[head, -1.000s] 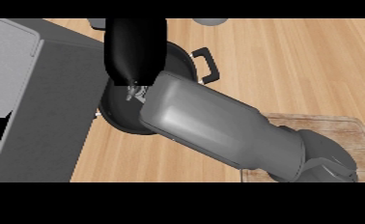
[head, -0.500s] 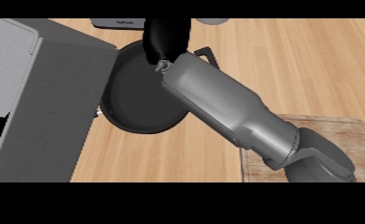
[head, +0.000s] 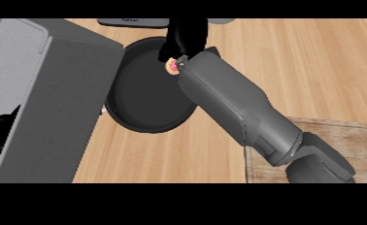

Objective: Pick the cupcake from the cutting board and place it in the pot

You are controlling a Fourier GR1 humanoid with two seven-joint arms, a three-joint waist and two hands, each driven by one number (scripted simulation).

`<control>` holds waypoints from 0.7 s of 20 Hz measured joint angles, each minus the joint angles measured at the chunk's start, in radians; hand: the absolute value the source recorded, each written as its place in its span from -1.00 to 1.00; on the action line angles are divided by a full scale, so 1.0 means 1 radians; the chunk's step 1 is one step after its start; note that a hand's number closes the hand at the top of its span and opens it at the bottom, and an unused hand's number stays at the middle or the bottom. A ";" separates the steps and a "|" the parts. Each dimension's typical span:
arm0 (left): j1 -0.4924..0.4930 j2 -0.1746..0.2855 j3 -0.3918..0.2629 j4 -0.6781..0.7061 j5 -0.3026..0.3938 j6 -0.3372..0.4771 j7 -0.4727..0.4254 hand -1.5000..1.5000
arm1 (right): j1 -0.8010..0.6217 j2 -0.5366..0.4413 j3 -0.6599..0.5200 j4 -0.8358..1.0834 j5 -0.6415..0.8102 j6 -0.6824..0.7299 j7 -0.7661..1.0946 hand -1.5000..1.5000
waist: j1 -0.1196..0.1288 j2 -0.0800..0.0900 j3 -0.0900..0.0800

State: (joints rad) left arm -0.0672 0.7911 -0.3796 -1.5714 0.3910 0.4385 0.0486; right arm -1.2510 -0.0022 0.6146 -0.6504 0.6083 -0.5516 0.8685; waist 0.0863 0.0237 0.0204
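- Only a small patch of the cupcake point(head: 173, 66) shows: pink with a yellow-orange edge, peeking out at the near edge of the right robot hand point(head: 185, 37).
- Which way the cupcake points, and whether it stands upright or tilted, cannot be told. The hand and the grey forearm point(head: 229, 103) hide most of it.
- The right robot hand is black, and its fingers are curled down round the cupcake, holding it.
- The cupcake is over the far right part of the pot point(head: 143, 98), which is dark and round and sits on the wooden table point(head: 301, 64). Whether the cupcake touches the pot's floor is not clear.
- The forearm comes in from the near right corner, passes over the cutting board point(head: 337, 134), and runs up and left to the pot.
- A tall grey box point(head: 57, 98) stands just left of the pot.
- A flat grey object point(head: 136, 22) lies at the far edge.
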 measured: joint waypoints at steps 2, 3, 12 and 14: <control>-0.001 -0.002 -0.005 0.003 -0.002 0.003 -0.007 0.00 | -0.001 0.001 -0.006 0.016 -0.036 -0.025 -0.036 -1.00 | 0.000 -0.001 0.001; -0.008 0.001 -0.003 0.008 0.001 0.000 -0.004 0.00 | -0.001 0.000 -0.006 0.026 -0.048 -0.047 -0.053 -1.00 | 0.004 0.000 -0.001; -0.002 0.008 -0.007 0.027 0.024 0.005 -0.019 0.00 | -0.001 -0.002 -0.085 -0.059 -0.138 -0.336 -0.235 -1.00 | -0.013 -0.005 0.002; 0.004 0.010 -0.005 0.026 0.029 0.002 -0.028 0.00 | 0.014 -0.002 -0.091 -0.089 -0.173 -0.382 -0.256 -1.00 | -0.015 -0.009 0.000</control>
State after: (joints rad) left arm -0.0627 0.8014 -0.3843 -1.5457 0.4198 0.4400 0.0204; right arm -1.2369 -0.0045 0.5235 -0.7394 0.4353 -0.9338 0.6120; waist 0.0715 0.0148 0.0203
